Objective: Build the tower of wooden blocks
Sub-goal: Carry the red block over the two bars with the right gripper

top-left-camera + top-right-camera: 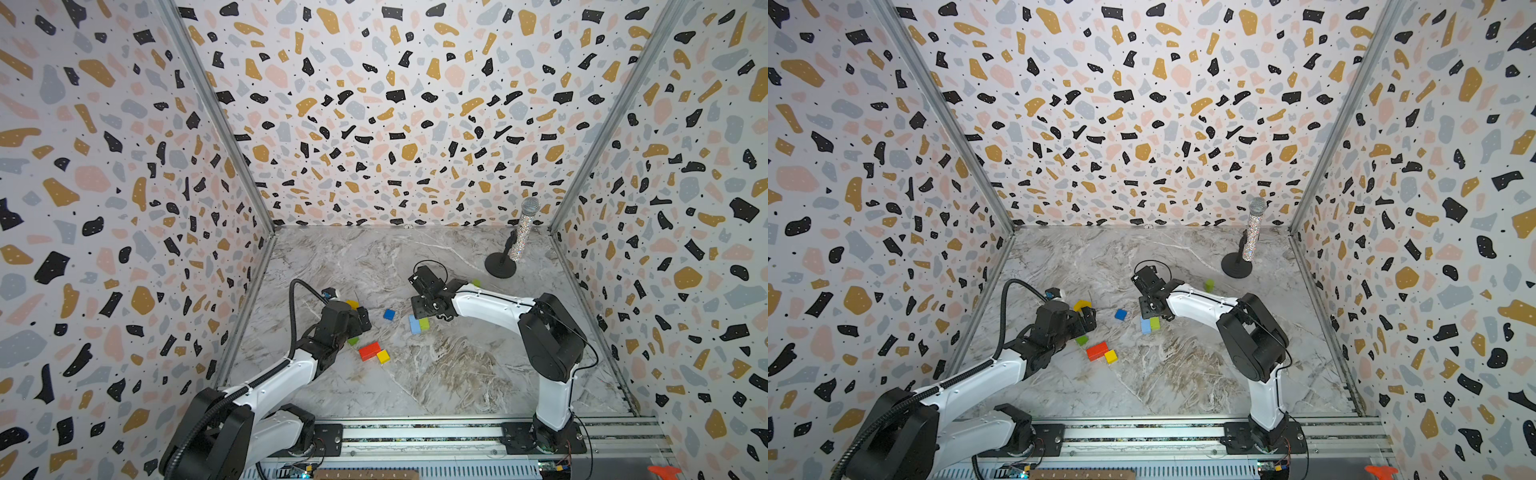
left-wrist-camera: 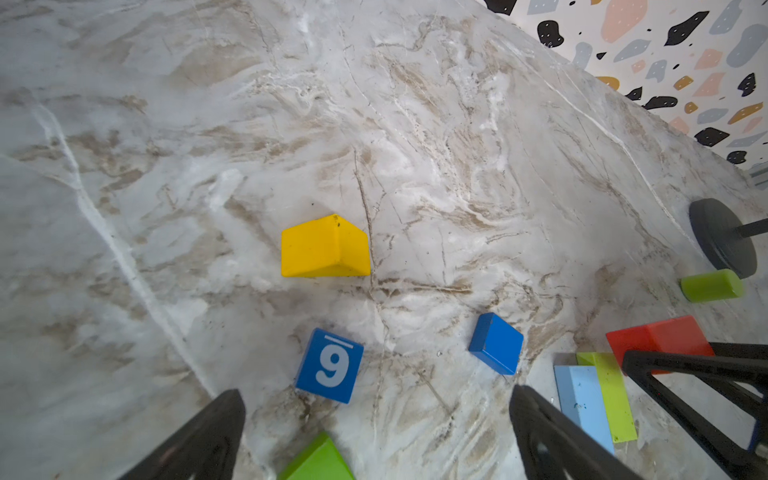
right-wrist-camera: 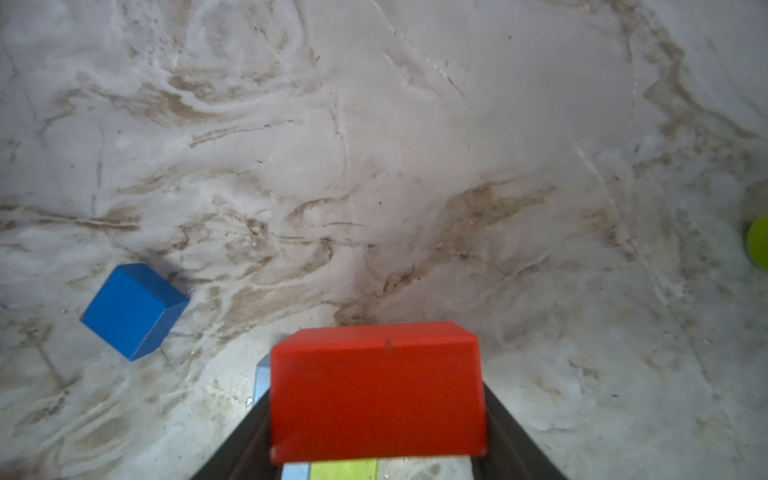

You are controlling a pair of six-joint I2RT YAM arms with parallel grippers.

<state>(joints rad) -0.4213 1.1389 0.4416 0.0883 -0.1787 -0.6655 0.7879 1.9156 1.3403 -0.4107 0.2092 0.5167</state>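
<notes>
Wood blocks [image 1: 414,325] lie loose on the marble table [image 1: 457,374], all but one. The red brick [image 3: 374,357] is clamped between the fingers of the right gripper [image 3: 377,415], jaws closed on its two sides. Straight under that gripper the light blue brick [image 2: 582,407] and green brick [image 2: 611,395] lie flat, side by side, long edges touching. The red brick hangs over one end of the pair; can't tell if it touches them.

The blue cube [image 1: 389,314] sits on the table between the two grippers, clear of both.

The left gripper [image 2: 376,392] has its jaws spread wide with nothing in them, low over the table. The blue "9" cube [image 2: 330,365] lies in the gap at its fingertips, touching neither finger. The green cube [image 2: 318,461] is further back in the same gap, toward the palm. The yellow block [image 2: 324,247] is out beyond the fingertips, apart from the rest.

The second red brick [image 1: 369,350] and yellow cube [image 1: 382,356] touch each other, just beside the left gripper on the side toward the robot base.

The green cylinder [image 1: 1209,284] is behind the right gripper's forearm, near the black round base of the glitter microphone [image 1: 523,232].
</notes>
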